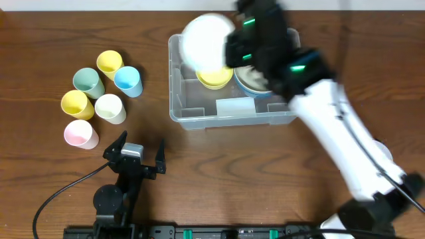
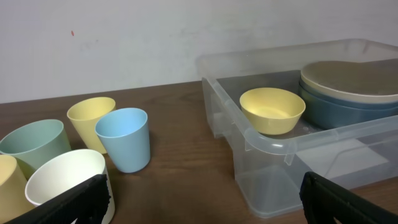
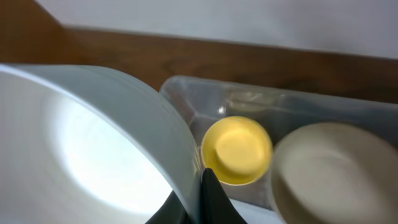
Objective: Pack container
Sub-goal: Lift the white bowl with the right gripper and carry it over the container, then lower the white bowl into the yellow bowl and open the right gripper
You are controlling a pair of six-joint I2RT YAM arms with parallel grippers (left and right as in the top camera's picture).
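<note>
The container (image 1: 174,79) is a clear rectangular bin at the table's back centre, with a white label (image 1: 231,107) on its front wall. Inside it sit a yellow bowl (image 1: 214,78) and a beige bowl stacked in a blue one (image 1: 255,83). My right gripper (image 1: 232,53) is shut on the rim of a white bowl (image 1: 206,43) and holds it tilted above the bin's back left corner. In the right wrist view the white bowl (image 3: 81,155) fills the left side, with my right gripper (image 3: 198,199) pinching its edge above the yellow bowl (image 3: 236,149). My left gripper (image 1: 139,151) stands open in front of the bin, holding nothing.
Several pastel cups stand left of the bin, among them a blue one (image 1: 128,81), a white one (image 1: 110,108) and a pink one (image 1: 80,134). In the left wrist view the blue cup (image 2: 124,140) and the container's near corner (image 2: 261,140) flank bare wood.
</note>
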